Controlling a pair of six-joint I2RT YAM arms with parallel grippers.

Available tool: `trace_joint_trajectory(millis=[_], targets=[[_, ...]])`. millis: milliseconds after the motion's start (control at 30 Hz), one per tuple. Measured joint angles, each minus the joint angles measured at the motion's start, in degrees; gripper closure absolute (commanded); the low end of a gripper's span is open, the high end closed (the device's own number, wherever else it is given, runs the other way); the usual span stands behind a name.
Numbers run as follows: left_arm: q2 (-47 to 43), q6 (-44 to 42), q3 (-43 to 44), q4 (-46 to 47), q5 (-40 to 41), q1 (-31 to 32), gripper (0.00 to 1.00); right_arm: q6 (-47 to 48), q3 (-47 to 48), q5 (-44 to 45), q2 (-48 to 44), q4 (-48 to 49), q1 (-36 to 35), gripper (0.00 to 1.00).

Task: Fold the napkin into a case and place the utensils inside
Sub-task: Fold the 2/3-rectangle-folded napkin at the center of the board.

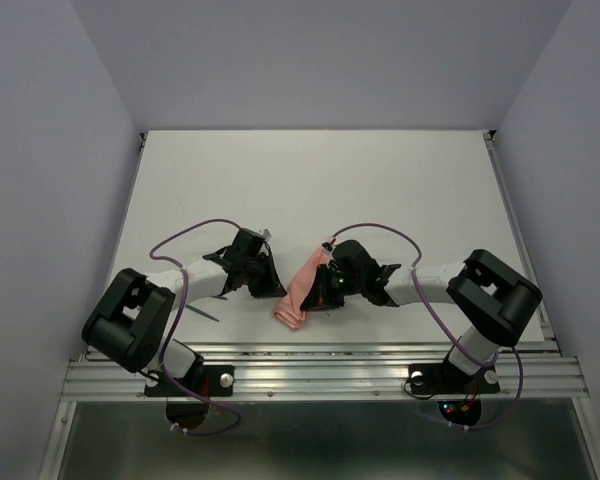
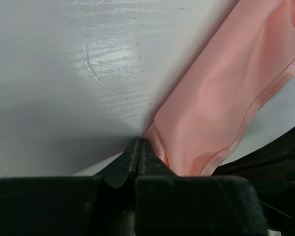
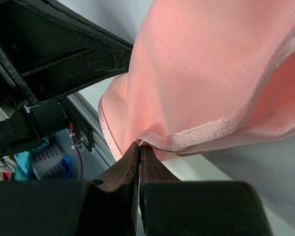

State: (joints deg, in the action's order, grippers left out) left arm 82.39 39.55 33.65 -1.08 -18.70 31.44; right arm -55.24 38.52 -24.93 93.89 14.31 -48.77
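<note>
1. The napkin [image 1: 301,288] lies at the near-centre of the table [image 1: 310,180], between the two arms. From above it reads as a narrow, bunched pink strip running diagonally from far-right to near-left.
2. The left gripper [image 2: 139,145] is fully closed. Its fingers [image 2: 128,166] meet with no gap between the pads, and a point of the cloth is pinched at their tips.
3. In the left wrist view the napkin fans out from that pinch point, up and to the right of the fingertips. Its hemmed edge runs along the lower right side.
4. The right gripper [image 3: 139,146] is likewise fully closed. Its fingers [image 3: 122,173] clamp the stitched hem where the edge turns.
5. In the right wrist view the napkin spreads above and to the right of the fingertips, filling most of the frame.
6. In the top view both grippers sit just beside the strip, one on each side, close to each other.
7. A thin teal utensil [image 1: 207,313] lies on the table beside the left arm, well apart from the napkin and partly hidden.
</note>
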Motion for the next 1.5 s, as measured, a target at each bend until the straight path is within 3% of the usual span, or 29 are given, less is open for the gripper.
trace_joint_trajectory(millis=[400, 467, 800, 1100, 1200, 1267, 1433, 1500], targets=[[-0.02, 1.07, -0.33, 0.70, -0.22, 0.00, 1.00, 0.44, 2.08, -0.94, 5.81, 0.33, -1.22, 0.99], [-0.02, 1.38, -0.50, 0.98, -0.24, 0.00, 1.00, 0.83, 3.65, -1.38, 7.02, 0.17, -1.88, 0.96], [-1.07, 1.38, 0.26, -1.86, 1.60, -0.04, 1.00, 5.53, 6.97, 2.69, 4.83, -7.39, -2.38, 0.43], [-6.54, -1.77, 8.74, -9.20, 5.64, -4.09, 1.00, 12.92, 8.94, 12.37, -6.82, -24.26, -2.67, 0.19], [-7.15, -2.32, 10.16, -9.62, 5.90, -4.68, 1.00, 15.02, 9.42, 15.69, -9.46, -28.94, -2.64, 0.19], [-7.17, -2.67, 10.49, -9.75, 5.53, -4.66, 1.00, 15.58, 9.42, 17.31, -10.84, -31.06, -2.03, 0.24], [-7.15, -3.37, 10.58, -10.84, 3.65, -4.35, 1.00, 15.82, 8.61, 22.03, -16.87, -33.86, 3.15, 0.54], [-6.93, -3.78, 11.21, -11.34, 2.73, -2.97, 1.00, 15.58, 8.11, 23.76, -19.93, -34.25, 7.72, 0.55]])
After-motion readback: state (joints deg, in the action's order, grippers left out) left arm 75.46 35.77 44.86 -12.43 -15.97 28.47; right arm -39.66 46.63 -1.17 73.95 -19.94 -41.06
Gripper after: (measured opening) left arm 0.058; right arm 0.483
